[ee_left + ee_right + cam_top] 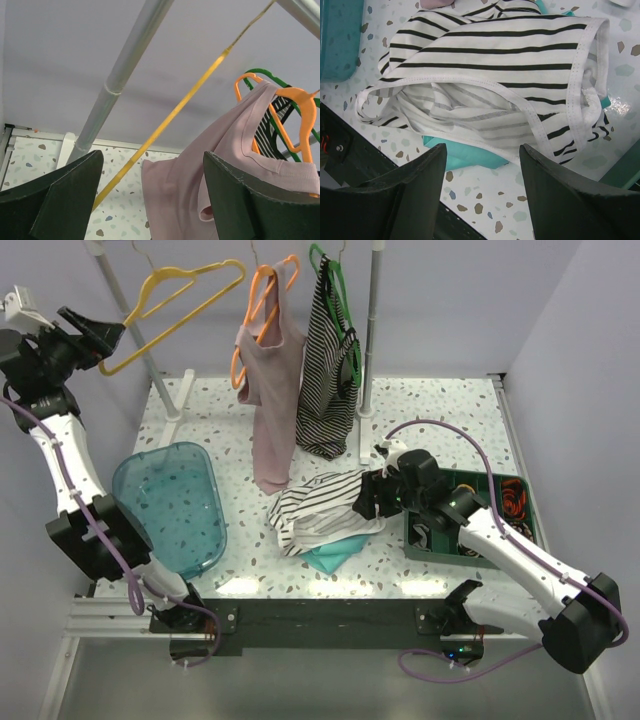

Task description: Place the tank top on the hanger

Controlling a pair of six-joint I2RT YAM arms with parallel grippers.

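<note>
The white tank top [318,508] with thin black stripes lies crumpled on the table, on top of a teal cloth [335,552]. It fills the right wrist view [490,95]. My right gripper [368,496] is open and empty, just right of the tank top's edge and above the table. The yellow hanger [170,310] hangs tilted on the rail at the back left. My left gripper [98,338] is open and empty, raised high beside the hanger's lower end. The hanger's bar [170,120] runs between the fingers in the left wrist view.
A pink top on an orange hanger [265,300] and a dark striped top on a green hanger [335,290] hang on the rail. The rack's upright posts [372,320] stand at the back. A translucent blue tub [175,505] lies left. A green tray [520,510] sits right.
</note>
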